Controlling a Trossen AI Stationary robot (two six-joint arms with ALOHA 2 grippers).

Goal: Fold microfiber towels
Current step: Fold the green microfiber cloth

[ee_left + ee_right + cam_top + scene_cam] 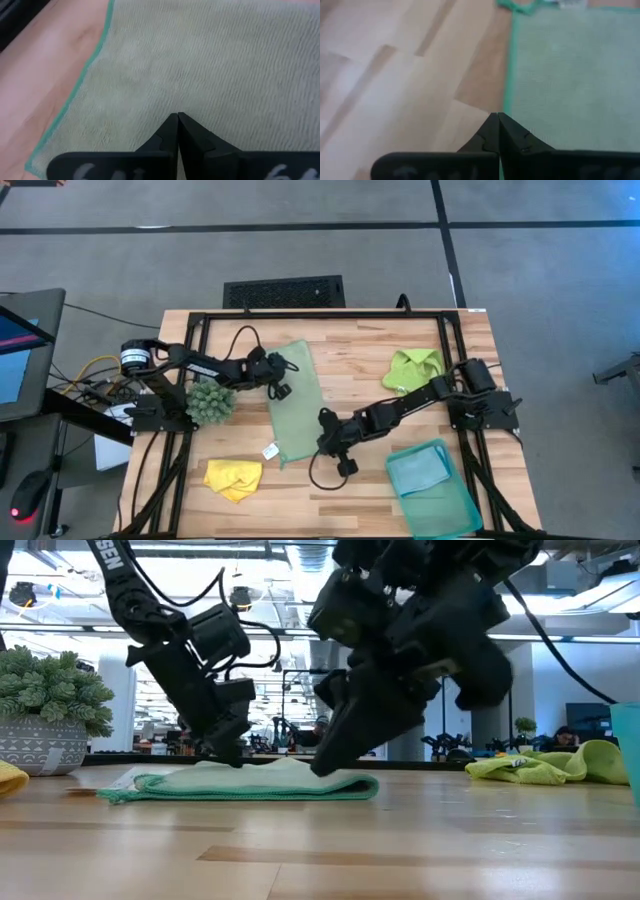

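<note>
Pale sage green towel (293, 402) is being worked mid-table by both pressed-together end effectors, left (281, 388) and right (327, 442); light blue towel (420, 469) is lying trayed, lime green towel (414, 368) and yellow towel (233, 478) are lying crumpled.

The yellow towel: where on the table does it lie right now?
In the high view the yellow towel lies crumpled near the table's front left corner, below the dark-green spiky plant and left of the pale sage green towel.
</note>
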